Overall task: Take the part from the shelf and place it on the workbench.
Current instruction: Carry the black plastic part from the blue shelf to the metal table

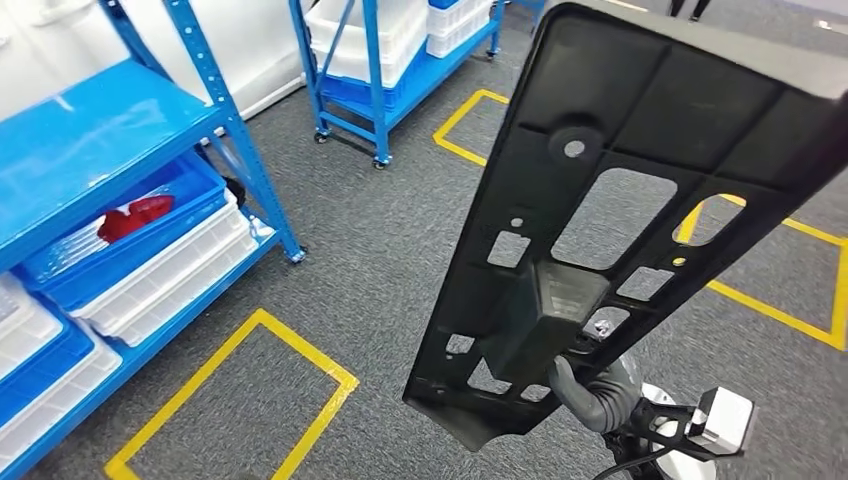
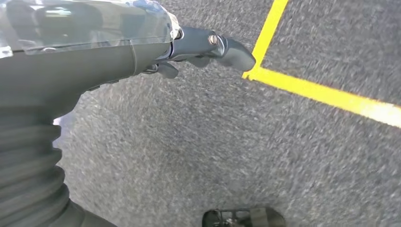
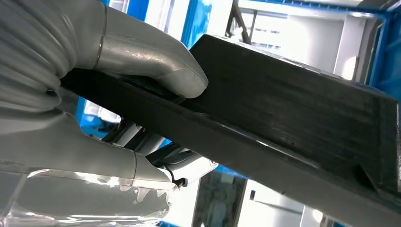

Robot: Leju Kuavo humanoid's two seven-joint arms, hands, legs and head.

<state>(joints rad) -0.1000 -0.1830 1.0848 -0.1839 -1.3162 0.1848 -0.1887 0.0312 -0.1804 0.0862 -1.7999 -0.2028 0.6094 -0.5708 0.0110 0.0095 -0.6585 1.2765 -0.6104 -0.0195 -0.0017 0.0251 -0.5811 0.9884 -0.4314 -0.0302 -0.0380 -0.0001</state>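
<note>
long black part (image 1: 640, 190) with cutouts, gripped by right hand (image 1: 590, 385), left hand (image 2: 208, 47) empty

Yellow floor tape (image 1: 300, 345) crosses grey carpet (image 1: 370, 240) (speckled).

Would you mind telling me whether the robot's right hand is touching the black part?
Touching. The right wrist view shows the right hand with its thumb pressed on the black part, fingers underneath.
</note>
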